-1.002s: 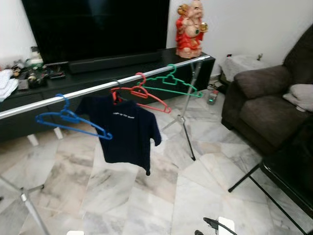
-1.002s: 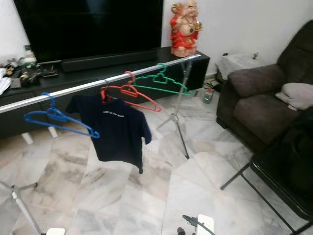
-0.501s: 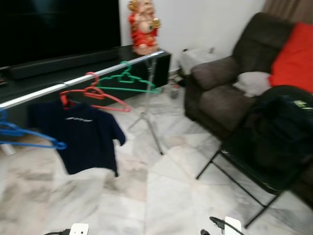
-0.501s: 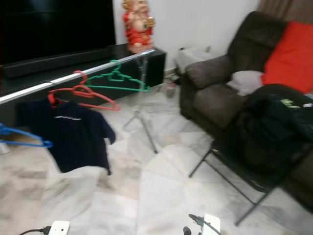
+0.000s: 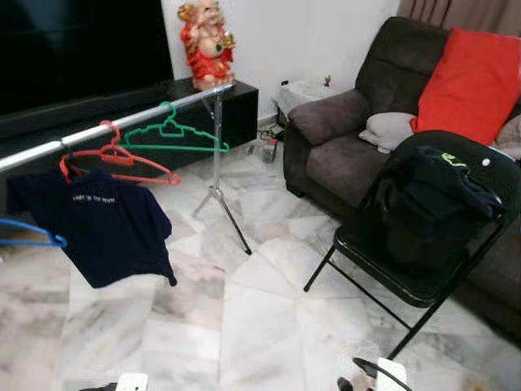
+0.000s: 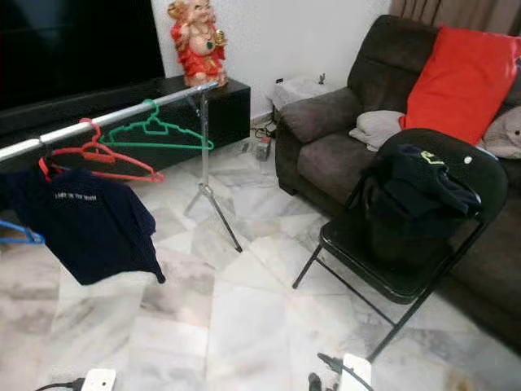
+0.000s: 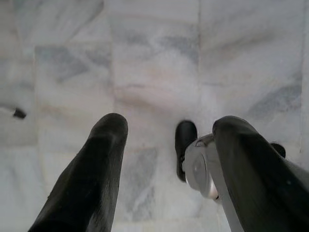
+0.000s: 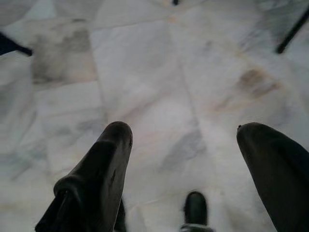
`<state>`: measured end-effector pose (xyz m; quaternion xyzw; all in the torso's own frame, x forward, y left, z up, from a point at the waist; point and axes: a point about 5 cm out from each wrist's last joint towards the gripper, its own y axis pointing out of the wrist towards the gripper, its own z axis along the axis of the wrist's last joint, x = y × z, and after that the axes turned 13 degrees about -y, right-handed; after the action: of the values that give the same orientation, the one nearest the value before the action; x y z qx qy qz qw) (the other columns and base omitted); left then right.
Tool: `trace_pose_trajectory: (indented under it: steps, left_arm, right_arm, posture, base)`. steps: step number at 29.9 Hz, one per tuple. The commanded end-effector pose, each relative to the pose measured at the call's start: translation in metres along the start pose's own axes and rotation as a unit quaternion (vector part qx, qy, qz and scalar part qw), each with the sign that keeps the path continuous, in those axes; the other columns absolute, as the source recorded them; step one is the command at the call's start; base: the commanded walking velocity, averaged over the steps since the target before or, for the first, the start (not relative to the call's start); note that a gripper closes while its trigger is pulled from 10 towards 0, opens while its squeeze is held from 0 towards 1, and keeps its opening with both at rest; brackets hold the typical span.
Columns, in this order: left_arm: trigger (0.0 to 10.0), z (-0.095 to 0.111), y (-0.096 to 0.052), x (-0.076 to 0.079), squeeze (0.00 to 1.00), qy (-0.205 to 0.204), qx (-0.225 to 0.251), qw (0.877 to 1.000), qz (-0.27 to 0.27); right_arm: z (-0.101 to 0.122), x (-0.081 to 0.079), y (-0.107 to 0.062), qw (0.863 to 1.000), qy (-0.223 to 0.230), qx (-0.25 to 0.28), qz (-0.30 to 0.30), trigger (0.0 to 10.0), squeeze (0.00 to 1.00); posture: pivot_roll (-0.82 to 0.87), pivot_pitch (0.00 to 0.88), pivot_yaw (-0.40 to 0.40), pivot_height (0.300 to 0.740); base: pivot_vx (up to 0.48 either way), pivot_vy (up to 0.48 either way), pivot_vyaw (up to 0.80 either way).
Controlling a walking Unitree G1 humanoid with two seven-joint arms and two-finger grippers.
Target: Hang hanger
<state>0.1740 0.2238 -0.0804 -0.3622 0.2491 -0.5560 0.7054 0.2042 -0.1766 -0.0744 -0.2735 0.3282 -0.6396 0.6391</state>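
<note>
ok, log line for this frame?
left gripper: open, idle over floor | right gripper: open, idle | silver rail: red, green plastic hangers, navy T-shirt

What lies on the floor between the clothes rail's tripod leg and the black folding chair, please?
In the left eye view, only bare marble floor lies between the tripod leg and the folding chair.

I see a black folding chair (image 5: 423, 277) at four o'clock with dark clothing (image 5: 431, 191) draped over it. A brown sofa (image 5: 342, 147) with a red cushion (image 5: 472, 81) sits at two; a red figurine (image 5: 205, 42) stands at eleven.
</note>
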Motion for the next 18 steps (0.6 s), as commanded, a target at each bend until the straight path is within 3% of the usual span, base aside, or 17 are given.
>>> trace_pose_trajectory:
  steps: [1, 11, 18]
  left_arm:
    - [10.0, 0.0013, -0.0003, -0.0044, 0.0, -0.004, 0.001, 1.0, 0.008]
    - [10.0, 0.002, 0.0003, -0.0021, 0.0, -0.009, -0.001, 1.0, 0.003]
    - [10.0, 0.0033, 0.0007, -0.0008, 0.0, -0.01, 0.002, 1.0, 0.002]
  right_arm:
    - [-0.0013, -0.002, 0.0001, 1.0, 0.001, -0.003, 0.0, 10.0, 0.0]
    - [0.0005, -0.0006, 0.0002, 1.0, 0.004, 0.001, -0.002, 10.0, 0.0]
    - [0.0038, 0.001, 0.0005, 1.0, 0.002, 0.005, -0.001, 10.0, 0.0]
  posture:
    - [0.15, 0.0, -0.005, 0.74]
    - [0.14, 0.0, -0.006, 0.74]
    - [0.14, 0.0, -0.01, 0.74]
  base:
    - [0.0, 0.0, 0.0]
    - [0.0, 0.0, 0.0]
    - [0.273, 0.0, 0.0]
